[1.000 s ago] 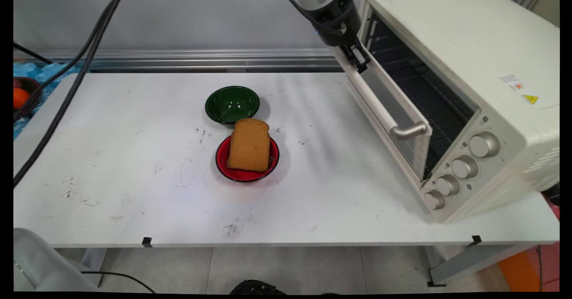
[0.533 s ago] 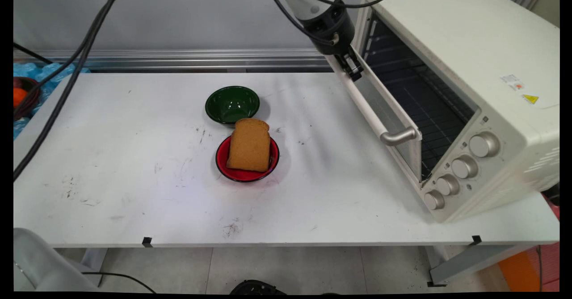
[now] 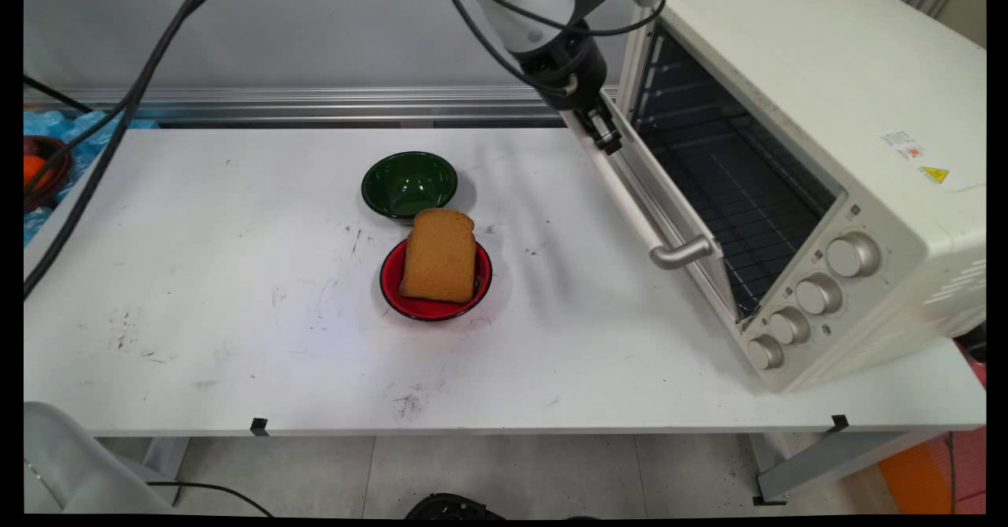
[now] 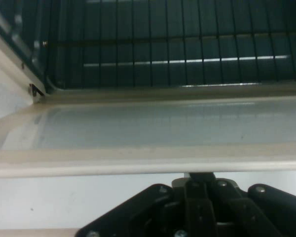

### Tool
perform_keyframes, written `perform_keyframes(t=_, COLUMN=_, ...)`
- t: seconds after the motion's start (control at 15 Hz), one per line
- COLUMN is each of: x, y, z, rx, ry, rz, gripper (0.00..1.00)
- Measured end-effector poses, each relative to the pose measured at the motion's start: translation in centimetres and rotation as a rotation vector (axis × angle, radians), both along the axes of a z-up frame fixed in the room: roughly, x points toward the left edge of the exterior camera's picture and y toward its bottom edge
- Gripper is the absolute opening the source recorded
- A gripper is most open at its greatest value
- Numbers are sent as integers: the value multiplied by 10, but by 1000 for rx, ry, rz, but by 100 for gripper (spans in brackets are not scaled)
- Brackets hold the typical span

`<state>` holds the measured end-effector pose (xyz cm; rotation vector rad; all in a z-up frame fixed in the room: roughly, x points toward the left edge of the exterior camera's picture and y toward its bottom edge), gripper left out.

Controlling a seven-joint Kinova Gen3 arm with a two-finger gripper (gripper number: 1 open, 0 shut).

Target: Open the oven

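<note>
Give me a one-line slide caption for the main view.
Gripper at the half-open toaster oven door's top edge; bread slice in red bowl beside.

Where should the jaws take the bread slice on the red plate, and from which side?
Probably from straight above, across the thin faces of the bread slice. It lies tilted on the red plate, its upper end leaning off the rim toward the green bowl, so that raised end likely gives the most clearance. The gripper is now at the oven door, well away.
</note>
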<state>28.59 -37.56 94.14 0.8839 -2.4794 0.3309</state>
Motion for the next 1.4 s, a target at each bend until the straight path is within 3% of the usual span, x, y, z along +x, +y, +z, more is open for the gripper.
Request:
perform_keyframes(t=0.47, x=25, y=8, z=-25, rx=22, ry=37, rz=1, gripper=0)
perform_keyframes(t=1.4, x=77, y=26, z=-78, rx=19, ry=86, rz=-59, gripper=0)
